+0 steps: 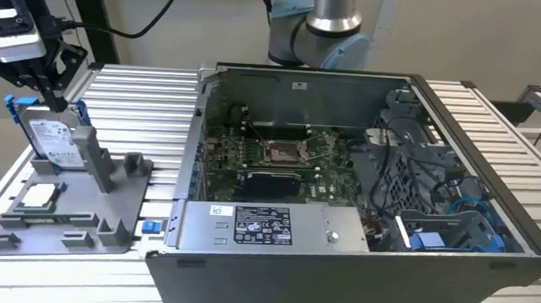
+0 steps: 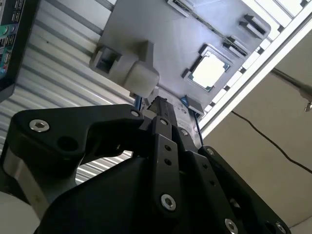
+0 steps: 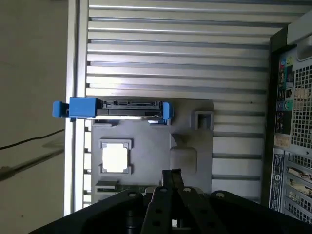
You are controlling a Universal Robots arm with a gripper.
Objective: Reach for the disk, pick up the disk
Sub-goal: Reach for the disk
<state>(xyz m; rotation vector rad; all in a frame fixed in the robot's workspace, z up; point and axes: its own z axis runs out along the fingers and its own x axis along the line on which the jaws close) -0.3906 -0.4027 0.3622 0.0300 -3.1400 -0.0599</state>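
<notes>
The disk [image 1: 51,138] stands on edge in a slot at the far end of the grey fixture [image 1: 122,192], at the exterior view's left. It is silver-grey with a white label and a blue bracket. In the first wrist view I see the disk's [image 3: 126,108] top edge with blue tabs at both ends. My gripper [image 1: 57,102] hangs just over the disk's top, its black fingers drawn together with nothing between them. In both wrist views the fingertips meet in a point [image 3: 170,173] [image 2: 158,103] above the fixture.
A square silver chip [image 1: 39,194] [image 3: 116,158] [image 2: 209,73] lies in the fixture, nearer the front. A small blue clip [image 1: 150,226] lies by the fixture's corner. The open computer case [image 1: 358,269] takes the slatted table's [image 1: 142,101] middle and right.
</notes>
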